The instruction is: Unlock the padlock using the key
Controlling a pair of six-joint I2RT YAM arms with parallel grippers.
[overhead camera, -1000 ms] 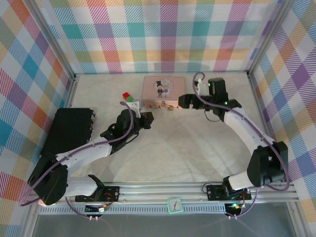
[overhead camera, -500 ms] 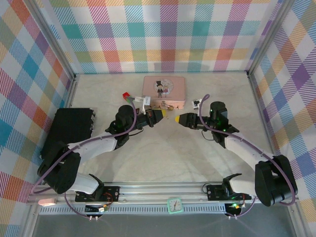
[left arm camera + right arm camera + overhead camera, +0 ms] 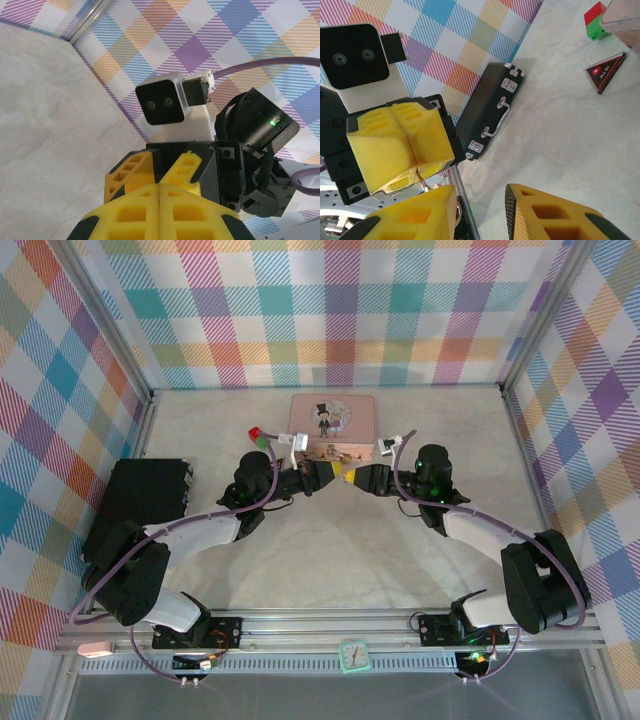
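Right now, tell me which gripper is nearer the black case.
Left. The left gripper sits right of the case, tip to tip with the right gripper, which lies farther right.

The scene is lit brightly and evenly from above, and only faint, soft shadows are cast on the counter [image 3: 330,550]. In the wrist views, the nearest yellow pads [image 3: 130,220] are rendered slightly soft.

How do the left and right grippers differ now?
The left gripper is shut tight; the right gripper has its jaws apart. The left gripper reaches in from the left, the right gripper from the right, before the pink tin. Both are yellow-tipped and face each other.
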